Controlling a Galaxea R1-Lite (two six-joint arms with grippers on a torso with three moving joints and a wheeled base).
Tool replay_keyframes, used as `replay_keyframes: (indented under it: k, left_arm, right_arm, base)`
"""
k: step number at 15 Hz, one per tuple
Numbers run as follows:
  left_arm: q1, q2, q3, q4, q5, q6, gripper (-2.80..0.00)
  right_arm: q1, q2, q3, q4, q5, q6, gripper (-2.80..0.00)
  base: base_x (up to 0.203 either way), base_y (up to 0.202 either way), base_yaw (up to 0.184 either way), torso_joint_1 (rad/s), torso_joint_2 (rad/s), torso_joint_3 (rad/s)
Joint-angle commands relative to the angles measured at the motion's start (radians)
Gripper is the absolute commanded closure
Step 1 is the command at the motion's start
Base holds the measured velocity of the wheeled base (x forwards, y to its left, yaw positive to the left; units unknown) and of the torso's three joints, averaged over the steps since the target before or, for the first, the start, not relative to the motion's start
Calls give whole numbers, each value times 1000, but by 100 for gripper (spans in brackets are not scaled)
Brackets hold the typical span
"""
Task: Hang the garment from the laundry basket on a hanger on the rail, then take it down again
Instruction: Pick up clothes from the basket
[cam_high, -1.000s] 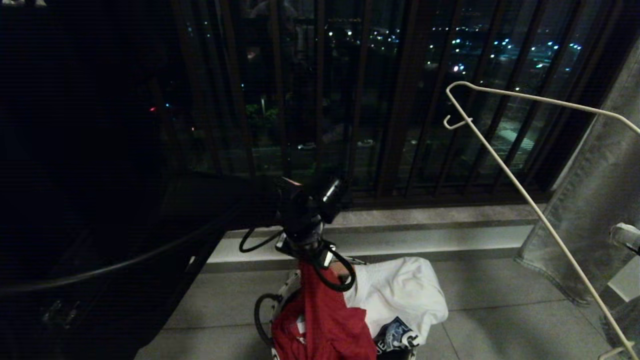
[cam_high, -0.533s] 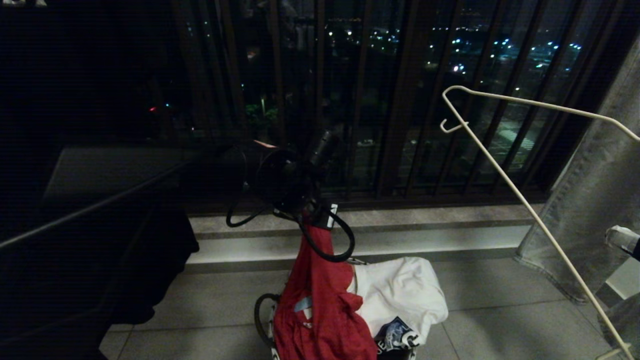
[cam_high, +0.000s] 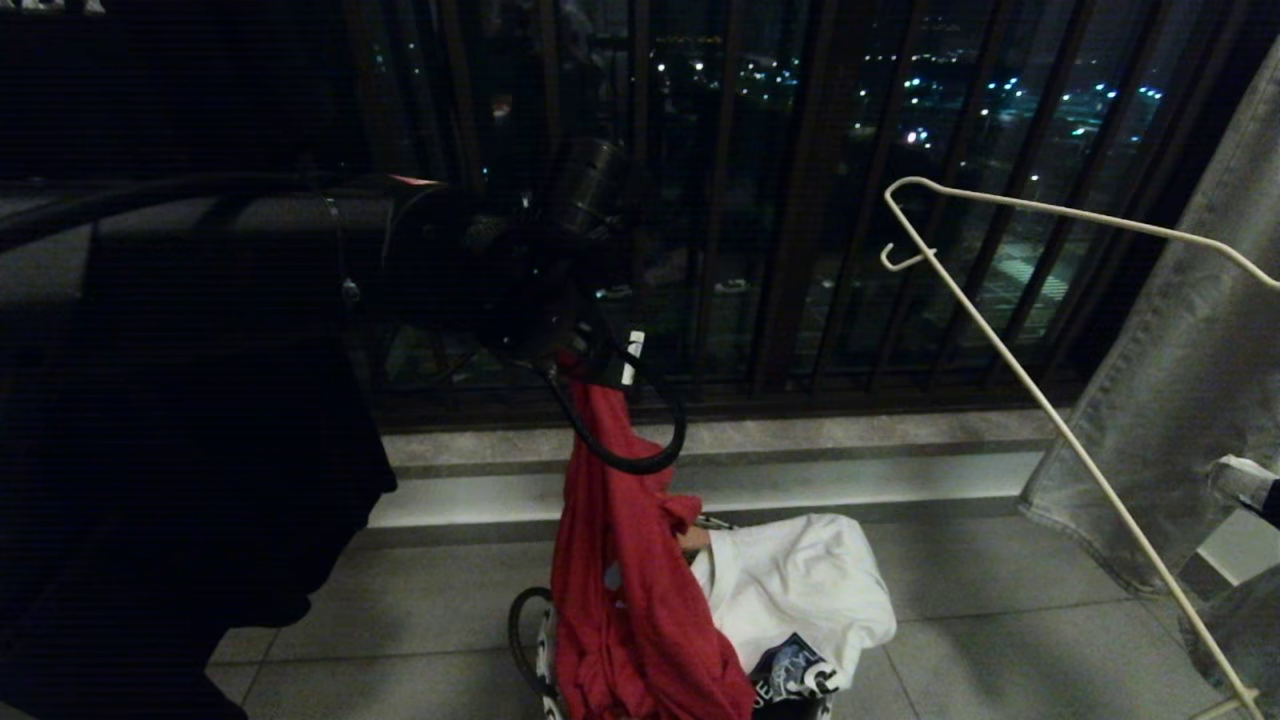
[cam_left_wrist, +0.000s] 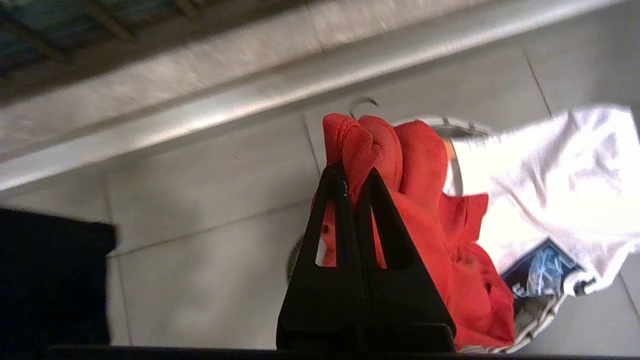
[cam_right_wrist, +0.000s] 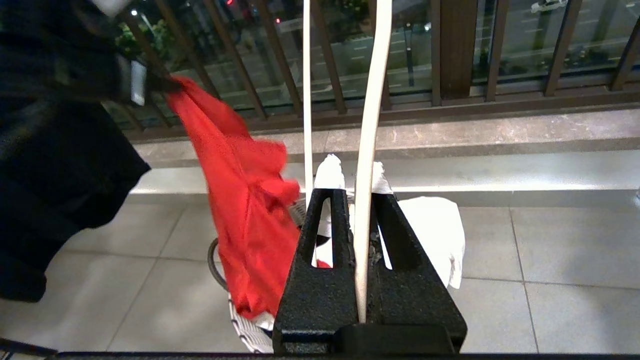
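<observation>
Red shirt (cam_high: 625, 560) hangs bunched from my left jaws, lower end trailing into the basket (cam_high: 535, 640) on the floor. White wire hanger (cam_high: 1010, 350) tilted at right, one wire clamped in my right jaws. Clothes rail not visible.

- White T-shirt (cam_left_wrist: 555, 170), lying in the basket at 3 o'clock of the red shirt: a dark blue print (cam_left_wrist: 542, 267) near its hem carries pale letters, partly legible as "UE"; the remainder cannot be read.
</observation>
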Motion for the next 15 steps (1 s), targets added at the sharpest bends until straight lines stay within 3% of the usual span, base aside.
replay_keyframes:
  k: [1, 8, 15]
  left_arm:
    - [-1, -69, 15, 29, 28, -3, 0]
    - [-49, -171, 15, 233, 150, -5, 0]
    - [-132, -75, 26, 239, 160, -33, 0]
  right_arm:
    - [1, 10, 3, -2, -2, 3, 0]
    - [1, 14, 6, -2, -2, 3, 0]
    - [1, 13, 4, -2, -2, 3, 0]
  base:
    - [0, 0, 0, 0, 0, 0]
    - [0, 0, 0, 0, 0, 0]
    - [0, 0, 0, 0, 0, 0]
